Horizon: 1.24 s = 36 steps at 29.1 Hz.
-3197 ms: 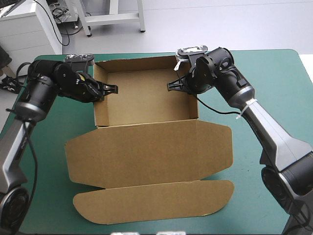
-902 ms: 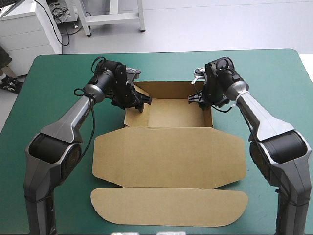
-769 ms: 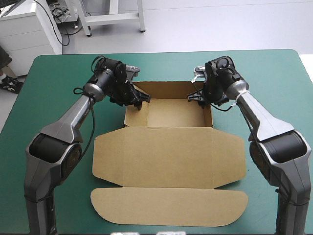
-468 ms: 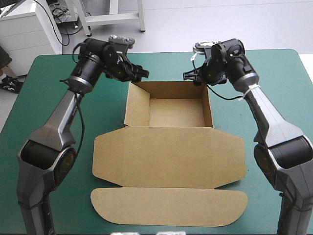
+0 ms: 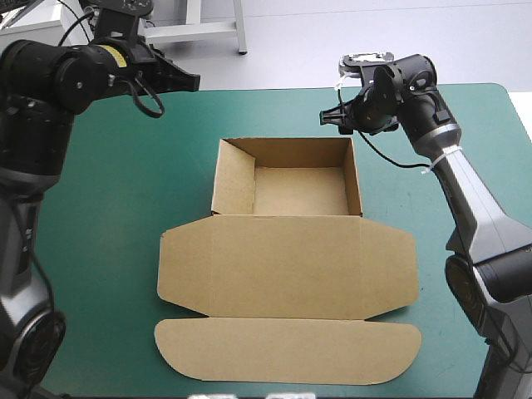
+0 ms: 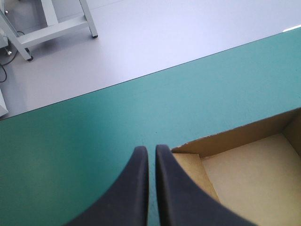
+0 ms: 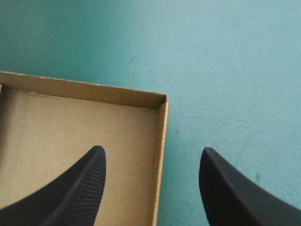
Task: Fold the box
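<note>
The box (image 5: 287,258) sits mid-table on the teal-green cover (image 5: 100,208) as an open tray. Its four walls stand at the far part, and the lid lies flat toward the near edge with its rounded flap spread out beyond.

The left claw (image 5: 193,81) hangs raised off the tray's far-left corner, clear of the board. Its black fingers are drawn together with only a thin slit between them and nothing in it. In its wrist view the left claw (image 6: 151,148) has that corner of the box (image 6: 244,165) just beside and ahead of its tips (the tray's pale floor shows past the wall). Bare cover (image 6: 94,141) stretches ahead.

The right claw (image 5: 326,116) hovers at the far-right corner with its fingers spread wide. In its own view the right claw (image 7: 153,149) straddles that corner from above. One finger (image 7: 70,197) is over the tray's floor and the other over the cover (image 7: 225,70). The side wall of the box (image 7: 70,122) runs between them.
</note>
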Available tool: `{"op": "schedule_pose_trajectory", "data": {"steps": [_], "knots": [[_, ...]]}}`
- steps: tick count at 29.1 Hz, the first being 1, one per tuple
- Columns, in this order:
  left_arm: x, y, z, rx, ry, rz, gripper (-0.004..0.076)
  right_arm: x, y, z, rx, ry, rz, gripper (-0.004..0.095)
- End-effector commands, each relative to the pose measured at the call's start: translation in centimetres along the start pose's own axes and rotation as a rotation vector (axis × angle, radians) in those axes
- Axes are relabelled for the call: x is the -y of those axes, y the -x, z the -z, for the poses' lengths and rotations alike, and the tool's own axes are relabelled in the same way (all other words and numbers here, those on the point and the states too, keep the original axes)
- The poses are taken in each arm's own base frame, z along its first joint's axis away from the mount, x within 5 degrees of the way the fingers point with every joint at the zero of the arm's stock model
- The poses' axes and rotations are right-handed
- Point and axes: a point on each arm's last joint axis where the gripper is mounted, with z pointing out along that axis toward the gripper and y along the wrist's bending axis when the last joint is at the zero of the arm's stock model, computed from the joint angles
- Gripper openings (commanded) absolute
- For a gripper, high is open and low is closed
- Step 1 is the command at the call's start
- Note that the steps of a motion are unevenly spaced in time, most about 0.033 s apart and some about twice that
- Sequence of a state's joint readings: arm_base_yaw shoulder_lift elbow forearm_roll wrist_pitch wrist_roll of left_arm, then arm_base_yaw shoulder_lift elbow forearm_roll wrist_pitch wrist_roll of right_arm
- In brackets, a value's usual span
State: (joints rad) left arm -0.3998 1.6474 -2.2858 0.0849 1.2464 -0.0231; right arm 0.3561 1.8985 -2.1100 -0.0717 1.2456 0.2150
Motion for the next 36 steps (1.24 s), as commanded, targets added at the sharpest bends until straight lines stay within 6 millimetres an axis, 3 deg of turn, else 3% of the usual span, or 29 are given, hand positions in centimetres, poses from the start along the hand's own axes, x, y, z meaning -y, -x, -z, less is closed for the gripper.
{"op": "schedule_pose_trajectory", "data": {"steps": [1, 7, 13, 20, 27, 32, 35, 36], "knots": [[-0.6, -1.1, 4.7, 0.0, 0.03, -0.022, -0.0008, 0.6, -0.4, 2.5, 0.026, 0.001, -0.005, 0.0544], [-1.3, -7.0, 7.5, -0.128, 0.081, -0.053, -0.0008, 0.4, -2.5, -0.5, -0.108, 0.018, -0.014, 0.0543], [-1.3, -13.7, 7.9, -0.214, 0.079, -0.04, -0.0008, 0.3, -3.1, -2.3, -0.16, 0.021, -0.016, 0.0543], [-0.2, -20.7, 8.9, -0.22, -0.046, 0.02, -0.0008, 0.3, -3.5, -5.0, -0.218, -0.003, -0.003, 0.0542], [0.2, -27.7, 8.5, -0.321, -0.077, 0.019, -0.0008, 0.2, -4.0, -7.9, -0.28, -0.012, -0.002, 0.0498], [0.6, -31.9, 7.8, -0.358, -0.106, 0.043, -0.0008, 0.1, -4.3, -8.9, -0.303, -0.016, -0.002, 0.033], [0.5, -33.6, 7.5, -0.356, -0.101, 0.04, -0.0008, 0.1, -4.3, -8.9, -0.303, -0.013, 0.015, 0.0129], [0.5, -34.2, 7.4, -0.344, -0.101, 0.041, -0.0008, 0.1, -4.3, -8.9, -0.303, -0.012, 0.021, -0.0023]]}}
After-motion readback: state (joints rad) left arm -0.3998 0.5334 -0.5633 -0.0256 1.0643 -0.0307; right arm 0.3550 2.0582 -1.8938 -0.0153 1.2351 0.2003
